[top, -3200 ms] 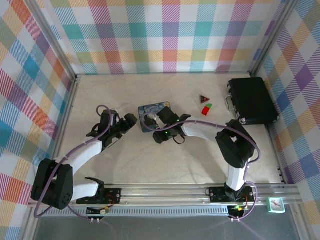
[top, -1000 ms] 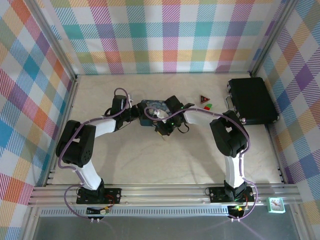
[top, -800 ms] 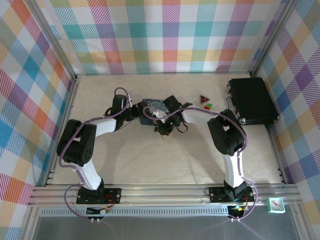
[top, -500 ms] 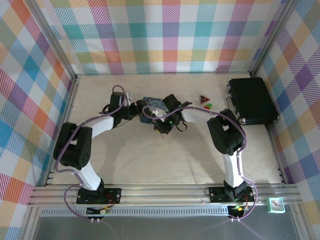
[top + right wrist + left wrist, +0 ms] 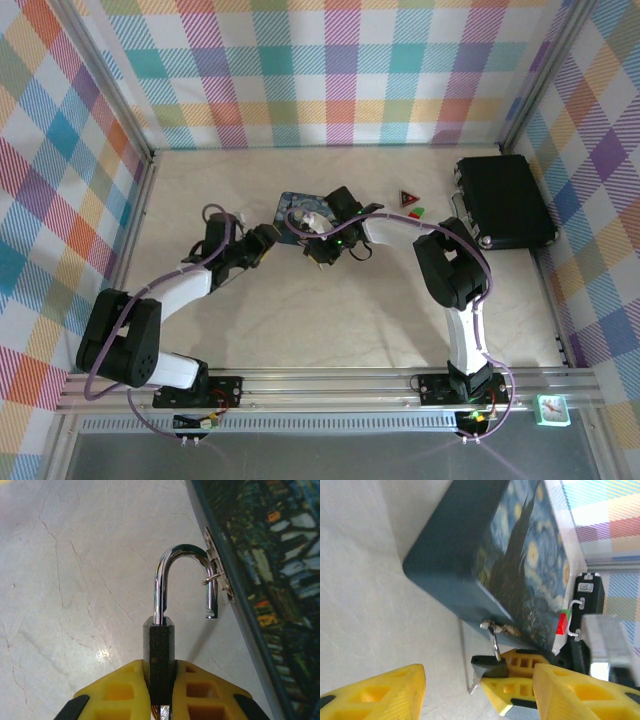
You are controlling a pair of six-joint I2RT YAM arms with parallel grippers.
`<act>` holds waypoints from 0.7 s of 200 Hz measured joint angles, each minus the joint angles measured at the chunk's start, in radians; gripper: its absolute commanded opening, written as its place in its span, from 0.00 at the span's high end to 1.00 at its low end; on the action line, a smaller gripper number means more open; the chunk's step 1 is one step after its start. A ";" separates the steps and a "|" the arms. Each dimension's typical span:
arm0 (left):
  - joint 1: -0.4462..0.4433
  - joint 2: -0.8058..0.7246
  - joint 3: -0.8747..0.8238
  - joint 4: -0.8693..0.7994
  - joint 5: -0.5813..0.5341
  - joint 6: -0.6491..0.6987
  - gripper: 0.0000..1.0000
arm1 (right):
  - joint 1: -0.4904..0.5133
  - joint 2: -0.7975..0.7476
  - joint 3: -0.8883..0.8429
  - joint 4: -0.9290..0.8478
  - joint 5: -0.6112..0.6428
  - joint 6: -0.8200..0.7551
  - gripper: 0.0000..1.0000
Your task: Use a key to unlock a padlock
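Note:
The padlock point(image 5: 160, 655) has a dark body and a silver shackle point(image 5: 172, 560). My right gripper point(image 5: 160, 700) is shut on its body. The shackle stands open, its free end out of the body and hooked through the small hasp ring point(image 5: 210, 579) on the blue starry-night tin point(image 5: 270, 580). A thin silver sliver, apparently the key point(image 5: 474, 686), pokes out under the padlock point(image 5: 490, 665). My left gripper point(image 5: 475, 700) is open, its yellow fingers point(image 5: 375, 692) wide apart just short of the padlock. From above, the left gripper point(image 5: 266, 237) and right gripper point(image 5: 320, 248) flank the tin point(image 5: 300, 208).
A big black case point(image 5: 505, 200) lies at the right wall. A small red triangle piece point(image 5: 408, 197) and a red-green block point(image 5: 413, 211) sit between it and the tin. Plaid walls close three sides; pale table point(image 5: 330, 320) stretches toward the bases.
My left arm has pulled back from the tin toward the near left, and its elbow has swung outward. The right gripper keeps hold of the padlock beside the tin.

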 measured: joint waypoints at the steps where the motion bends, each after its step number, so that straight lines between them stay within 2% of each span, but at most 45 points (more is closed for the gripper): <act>1: -0.003 0.000 0.000 0.002 -0.003 -0.001 0.44 | 0.000 0.000 0.000 0.000 0.000 0.000 1.00; 28: -0.106 0.040 -0.001 0.110 -0.090 -0.060 0.47 | 0.000 0.001 -0.003 0.006 -0.007 0.003 1.00; 57: -0.159 0.144 0.016 0.191 -0.142 -0.095 0.51 | 0.000 0.002 -0.003 0.011 -0.014 0.003 1.00; 91: -0.177 0.201 0.027 0.206 -0.186 -0.108 0.56 | 0.000 0.002 -0.004 0.013 -0.018 0.003 1.00; 140: -0.177 0.256 0.058 0.253 -0.214 -0.101 0.71 | 0.000 0.002 -0.011 0.021 -0.021 0.004 1.00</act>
